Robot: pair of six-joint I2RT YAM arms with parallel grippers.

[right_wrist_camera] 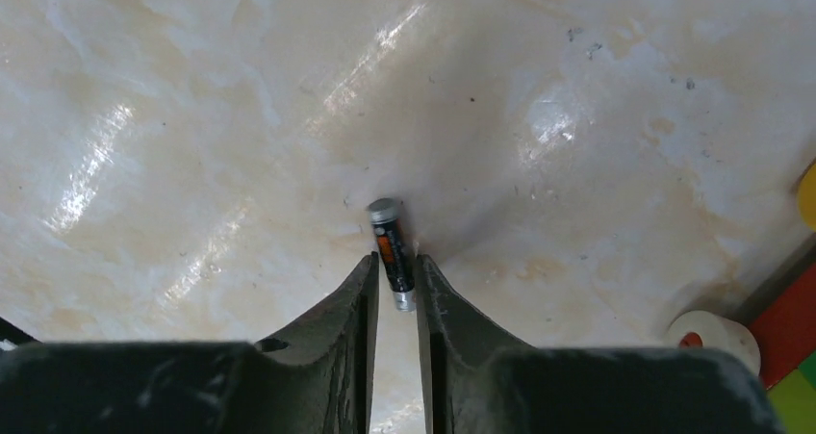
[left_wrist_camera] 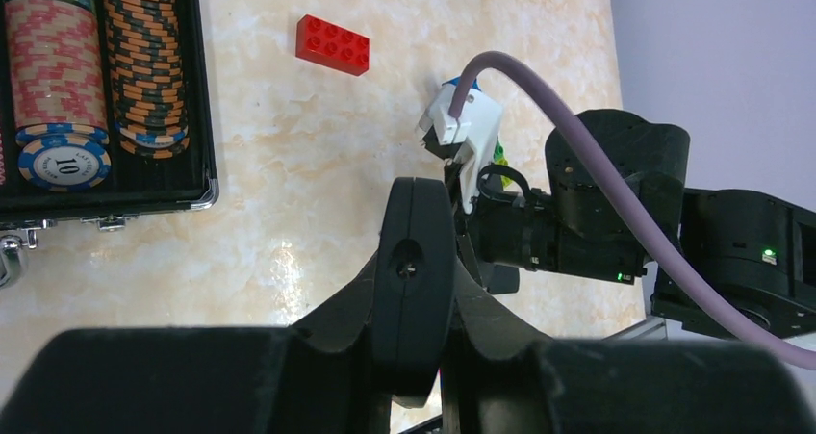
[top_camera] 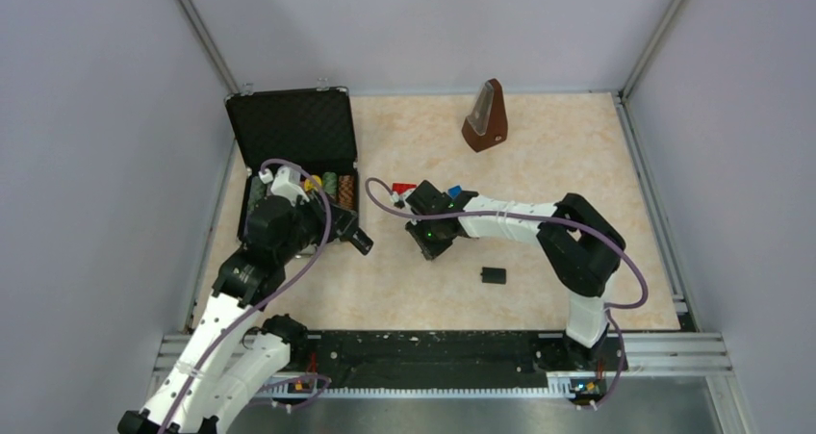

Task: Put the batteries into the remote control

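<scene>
My left gripper is shut on the remote control, a slim black bar held off the table next to the case. In the left wrist view the remote stands edge-on between the fingers of the left gripper. My right gripper points down at the table middle. In the right wrist view its narrow jaws hold one battery, dark with an orange band and silvery ends, right at the fingertips just above the table. The other battery is not in view.
An open black case with poker chips lies at the back left. A small black cover piece lies right of centre. Toy bricks sit behind the right gripper; a red brick shows too. A brown metronome stands at the back.
</scene>
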